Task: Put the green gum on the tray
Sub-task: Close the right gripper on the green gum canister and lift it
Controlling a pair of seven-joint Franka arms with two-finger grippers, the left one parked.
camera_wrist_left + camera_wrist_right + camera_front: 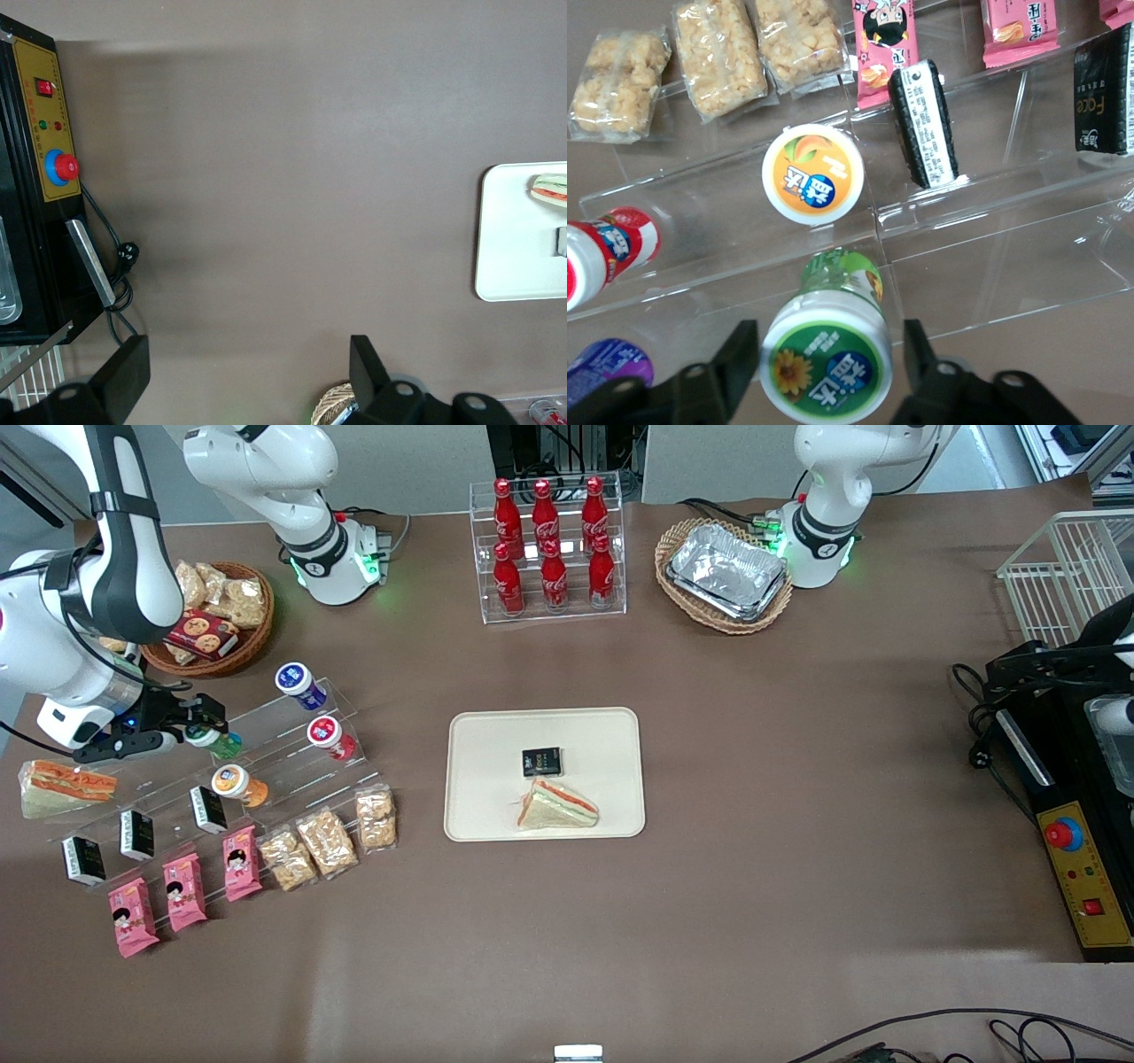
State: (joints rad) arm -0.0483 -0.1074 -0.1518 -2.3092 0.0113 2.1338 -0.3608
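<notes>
The green gum [219,741] lies on the top step of a clear stepped stand [275,722], at the working arm's end of the table. In the right wrist view its white lid with the green-and-yellow label [826,361] faces the camera. My gripper [200,731] is at the bottle, open, with one finger on each side of the lid [827,343]; a small gap shows at one finger. The cream-beige tray [478,779] lies mid-table, well away toward the parked arm, and holds a sandwich [556,806] and a black packet [541,762]. Its edge shows in the left wrist view [509,257].
On the stand are an orange-lidded bottle [812,175], a red bottle [611,252] and a purple bottle [607,367], all close to the gum. Black packets [923,122], pink packets [186,890] and snack bags [326,841] fill the lower steps. A wrapped sandwich [66,786] lies beside the gripper.
</notes>
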